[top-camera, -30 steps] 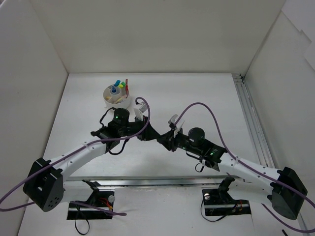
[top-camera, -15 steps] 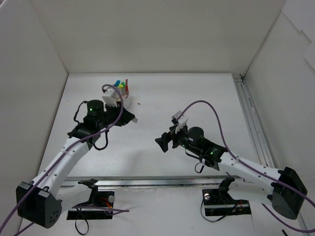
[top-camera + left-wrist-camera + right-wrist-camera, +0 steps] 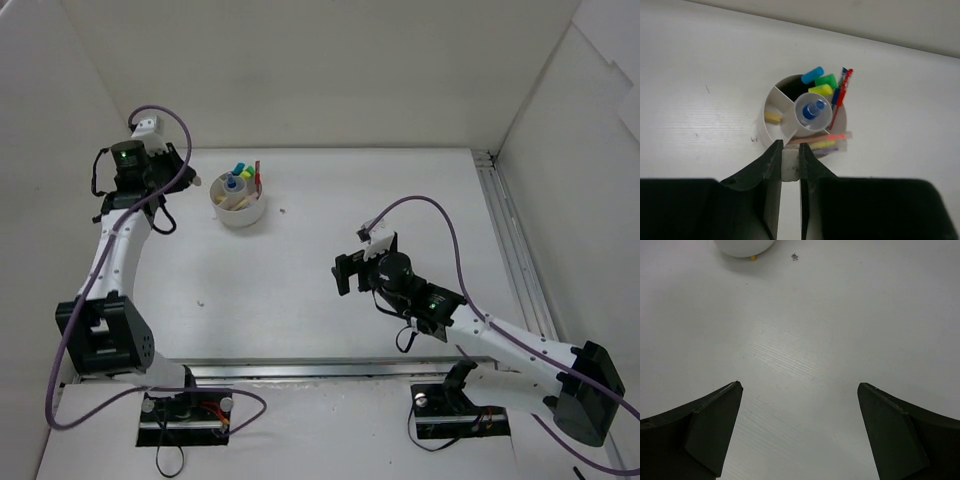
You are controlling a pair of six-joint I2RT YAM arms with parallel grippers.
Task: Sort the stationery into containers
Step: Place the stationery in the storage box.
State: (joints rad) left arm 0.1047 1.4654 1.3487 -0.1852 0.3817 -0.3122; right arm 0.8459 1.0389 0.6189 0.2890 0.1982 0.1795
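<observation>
The white divided bowl (image 3: pixel 238 202) stands at the far left of the table. It holds stubby highlighters with a blue end (image 3: pixel 812 75), a green end (image 3: pixel 826 80) and a yellow end (image 3: pixel 821 89), plus a red pen (image 3: pixel 841 97) and a blue pen. A white-blue tube (image 3: pixel 811 109) stands in its middle cup, and a cream stick (image 3: pixel 772 117) lies in a left compartment. My left gripper (image 3: pixel 790 159) hovers left of the bowl, shut on a small whitish eraser (image 3: pixel 790 165). My right gripper (image 3: pixel 346 273) stands open over bare table, nothing between its fingers (image 3: pixel 715 425).
Several pens with orange, yellow and purple tips (image 3: pixel 825 141) lie across the bowl's near compartment. A dark speck (image 3: pixel 283 211) lies right of the bowl, a small white bit (image 3: pixel 201 301) on the near left. White walls enclose the table; a metal rail (image 3: pixel 510 250) runs along its right side.
The left arm swung from mid-table, where both grippers met, out to the far left beside the bowl, its jaws staying shut. The right gripper opened wide and drew back slightly.
</observation>
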